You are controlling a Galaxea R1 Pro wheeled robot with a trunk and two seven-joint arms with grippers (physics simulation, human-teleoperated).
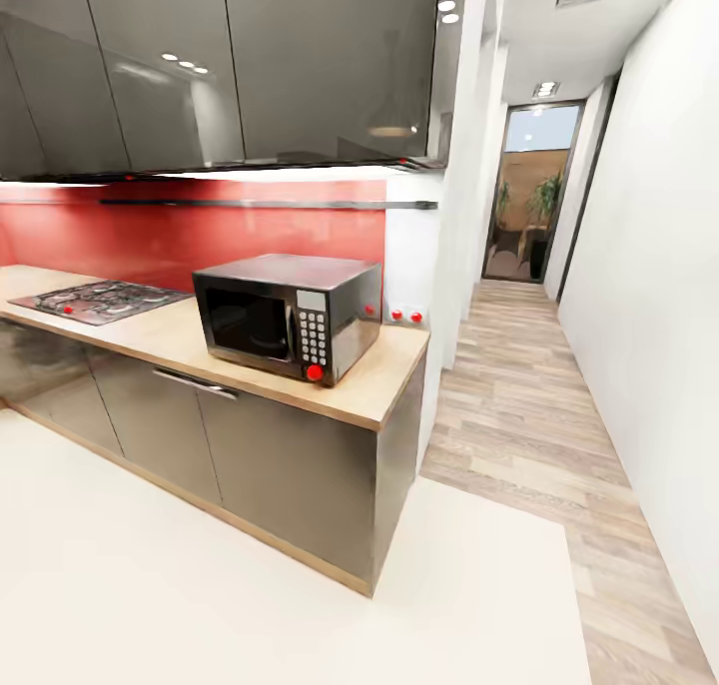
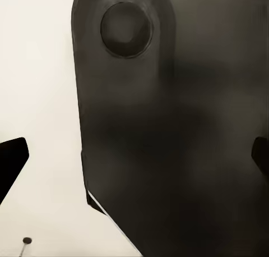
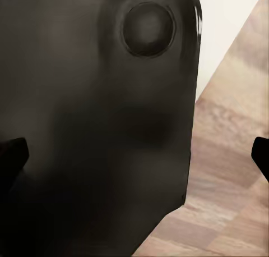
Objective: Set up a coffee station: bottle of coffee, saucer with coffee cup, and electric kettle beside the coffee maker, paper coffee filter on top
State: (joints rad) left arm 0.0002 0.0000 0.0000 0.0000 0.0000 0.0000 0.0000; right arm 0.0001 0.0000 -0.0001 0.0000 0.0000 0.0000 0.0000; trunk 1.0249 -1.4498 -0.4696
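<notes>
While we look from the head view, we see a tabletop (image 1: 394, 380) with a microwave (image 1: 290, 316) on it and a cooktop (image 1: 95, 301) further along, dark cabinets (image 1: 230, 66) above, a red backsplash (image 1: 200, 236), and a corridor (image 1: 519, 365) leading to a glass door (image 1: 534, 191). We see no coffee maker, bottle, filter, saucer, cup or kettle here, so we judge the robot is on its way. The risk we see is the tabletop corner, which sticks out close to the path: if the base turns tightly, the trunk or an arm could hit it. Going down the corridor by mistake would lose time. The microwave keypad has marks, but they are too small to read, and we find no brand.

From the left wrist view, a dark robot part (image 2: 168, 128) is close before the camera, over pale floor (image 2: 39, 72). The dark fingertips (image 2: 11, 159) of the left end effector stand at both edges, wide apart, so it is released and holds nothing.

From the right wrist view, a similar dark part (image 3: 95, 128) sits over wood floor (image 3: 230, 156). The right end effector's fingertips (image 3: 11, 156) are also spread and grasp nothing. No writing is there.
</notes>
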